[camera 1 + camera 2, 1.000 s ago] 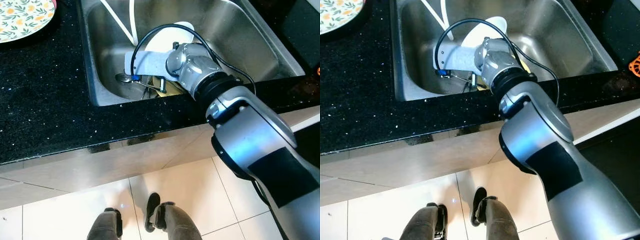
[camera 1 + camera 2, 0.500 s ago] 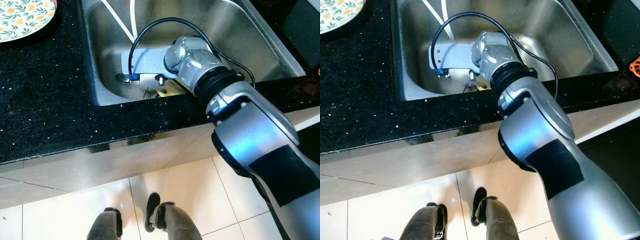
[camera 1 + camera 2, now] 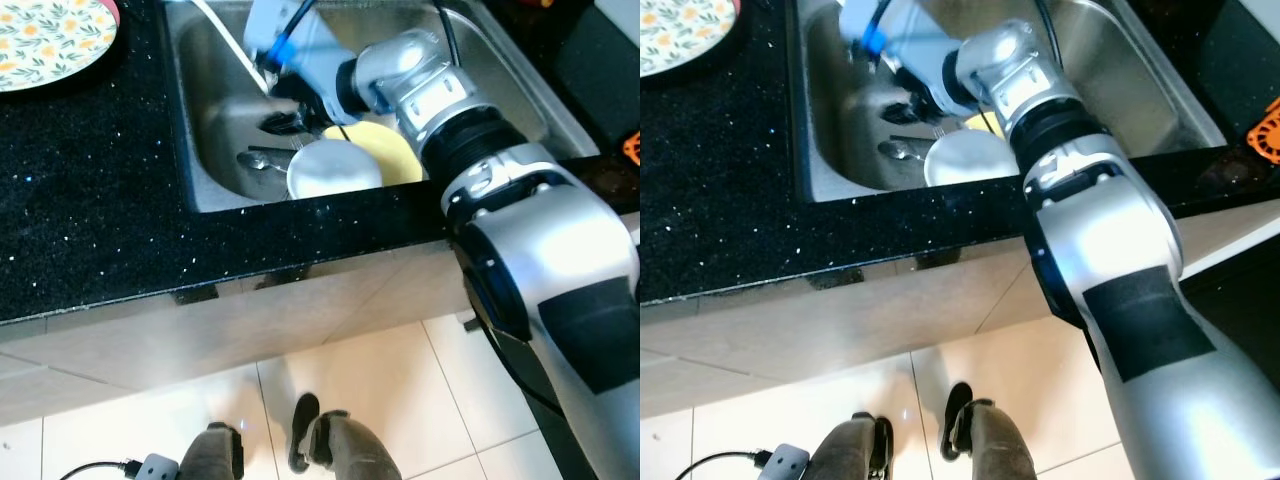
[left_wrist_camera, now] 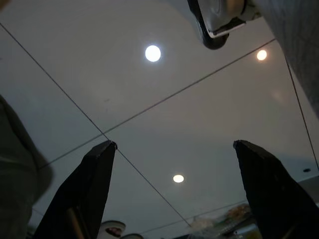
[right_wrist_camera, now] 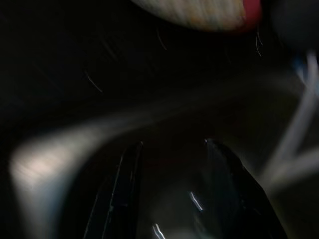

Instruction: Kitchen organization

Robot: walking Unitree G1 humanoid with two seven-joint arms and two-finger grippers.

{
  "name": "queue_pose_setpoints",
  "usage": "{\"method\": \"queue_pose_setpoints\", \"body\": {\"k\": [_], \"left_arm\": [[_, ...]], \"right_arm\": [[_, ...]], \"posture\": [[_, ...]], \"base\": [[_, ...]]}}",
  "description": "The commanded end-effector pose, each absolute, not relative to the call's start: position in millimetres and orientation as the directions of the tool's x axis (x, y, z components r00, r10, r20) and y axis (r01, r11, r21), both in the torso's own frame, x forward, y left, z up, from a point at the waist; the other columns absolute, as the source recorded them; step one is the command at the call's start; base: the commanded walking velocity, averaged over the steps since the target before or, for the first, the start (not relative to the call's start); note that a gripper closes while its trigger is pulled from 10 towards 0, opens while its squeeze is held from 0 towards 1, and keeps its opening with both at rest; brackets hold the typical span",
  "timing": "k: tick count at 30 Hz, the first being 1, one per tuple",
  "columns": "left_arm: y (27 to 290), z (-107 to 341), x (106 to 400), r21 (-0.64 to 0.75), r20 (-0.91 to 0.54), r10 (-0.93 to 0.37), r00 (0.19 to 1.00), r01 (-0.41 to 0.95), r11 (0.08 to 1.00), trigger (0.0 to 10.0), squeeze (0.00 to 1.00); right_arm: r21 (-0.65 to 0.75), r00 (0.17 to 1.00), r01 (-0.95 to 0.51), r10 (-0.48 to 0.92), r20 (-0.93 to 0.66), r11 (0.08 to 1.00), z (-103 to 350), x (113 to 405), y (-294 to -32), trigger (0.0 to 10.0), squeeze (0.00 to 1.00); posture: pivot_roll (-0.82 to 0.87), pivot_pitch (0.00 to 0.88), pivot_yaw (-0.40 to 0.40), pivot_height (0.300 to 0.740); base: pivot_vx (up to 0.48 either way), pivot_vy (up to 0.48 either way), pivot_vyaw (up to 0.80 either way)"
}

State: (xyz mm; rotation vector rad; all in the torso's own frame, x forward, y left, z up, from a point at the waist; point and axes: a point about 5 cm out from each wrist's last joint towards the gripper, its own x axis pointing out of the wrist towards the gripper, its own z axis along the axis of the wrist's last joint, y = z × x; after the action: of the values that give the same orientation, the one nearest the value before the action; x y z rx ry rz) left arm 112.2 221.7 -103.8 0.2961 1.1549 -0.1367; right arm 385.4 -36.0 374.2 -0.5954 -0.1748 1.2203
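In the left eye view the robot's silver right arm reaches over the black speckled stone counter into the stainless steel sink, where a round white ceramic bowl sits against the near wall, touching a flat yellow plate behind it, with a steel spoon just beside it on the left. The right gripper hangs low over the cutlery near the bowl; a floral-patterned round plate rests on the counter well apart, to the left. The right eye view gives the same layout, the bowl's rim clearly showing. The left wrist view looks down at the tiled floor with the left gripper spread wide, holding nothing. The right wrist view is dark and smeared: the two fingers stand apart with nothing visibly between them. The bowl is probably rigid, fairly light, breakable and slick if wet, so its rim, pinched wall between both fingers, seems the best hold.
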Motion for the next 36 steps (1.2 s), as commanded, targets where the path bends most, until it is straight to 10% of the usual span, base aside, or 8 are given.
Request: {"method": "queue_pose_setpoints", "body": {"k": [1,9,14,36], "left_arm": [[211.4,-106.9,110.1,0.123,-0.927,0.012,0.375,0.275,0.954,10.0,0.0],[218.9,-100.6,128.6,0.156,-0.914,0.046,0.402,0.244,0.957,10.0,0.0],[224.6,-100.3,126.7,0.17,-0.919,0.067,0.389,0.237,0.956,10.0,0.0],[275.4,-84.3,135.3,0.376,-0.893,0.282,0.352,0.235,0.896,10.0,0.0]], "right_arm": [[-0.428,0.207,-0.888,0.977,-0.05,0.166,373.2,380.4,-43.6,10.0,0.0],[-0.248,-0.289,-0.949,0.849,0.443,-0.193,352.4,341.9,-65.9,10.0,0.0],[-0.244,-0.416,-0.909,0.768,0.487,-0.338,330.4,311.7,-69.6,10.0,0.0],[0.134,-0.477,-0.845,0.843,0.247,-0.518,203.7,223.6,-91.4,10.0,0.0]], "posture": [[0.15,0.152,-0.099,0.74],[0.14,0.101,-0.081,0.74],[0.13,0.085,-0.071,0.74],[0.13,0.058,-0.056,0.74]], "base": [[0.0,0.0,0.0],[0.0,0.0,0.0],[0.0,0.0,0.0],[0.0,0.0,0.0]]}}
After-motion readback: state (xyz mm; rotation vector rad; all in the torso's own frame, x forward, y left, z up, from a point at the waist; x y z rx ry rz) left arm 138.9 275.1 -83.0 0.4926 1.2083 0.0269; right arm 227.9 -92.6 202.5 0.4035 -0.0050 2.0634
